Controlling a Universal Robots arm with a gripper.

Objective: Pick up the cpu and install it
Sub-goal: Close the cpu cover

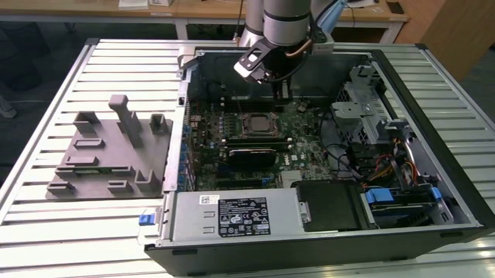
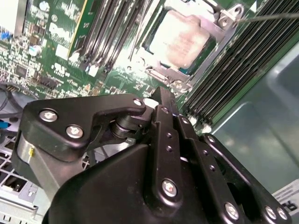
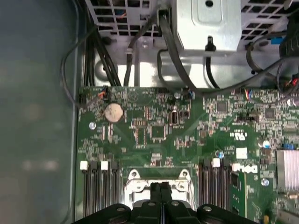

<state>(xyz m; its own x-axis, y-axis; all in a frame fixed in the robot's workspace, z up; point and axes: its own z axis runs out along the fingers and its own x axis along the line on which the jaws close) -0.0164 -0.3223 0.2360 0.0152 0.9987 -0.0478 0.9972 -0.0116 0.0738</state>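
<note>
**Exterior view.** An open computer case (image 1: 309, 255) lies on the slatted bench (image 1: 46, 231) with its motherboard (image 1: 309, 147) facing up. The socket (image 1: 258, 123) sits near the middle of the board, and a silver power supply (image 1: 232, 217) lies at six o'clock from it. A grey moulded holder (image 1: 108, 153) rests on the bench at nine o'clock of the case. The arm (image 1: 286, 20) enters from twelve o'clock. The hand (image 1: 283, 103) hangs over the board at about one o'clock from the socket.

**Second wrist view.** The cpu (image 2: 180, 39) lies seated in the socket, silver top up, with a metal frame (image 2: 224, 21) around its edges. The hand (image 2: 162, 95) is clenched — fingers (image 2: 159, 116) pressed together, nothing between them. Its tips are near the socket and apart from the cpu.

**First wrist view.** The hand (image 3: 161, 189) is clenched, and its tips cover part of the socket. Memory slots (image 3: 98, 186) flank the socket on both sides. A coin battery (image 3: 113, 112) sits further along the board, and black cables (image 3: 173, 56) run beyond it.
</note>
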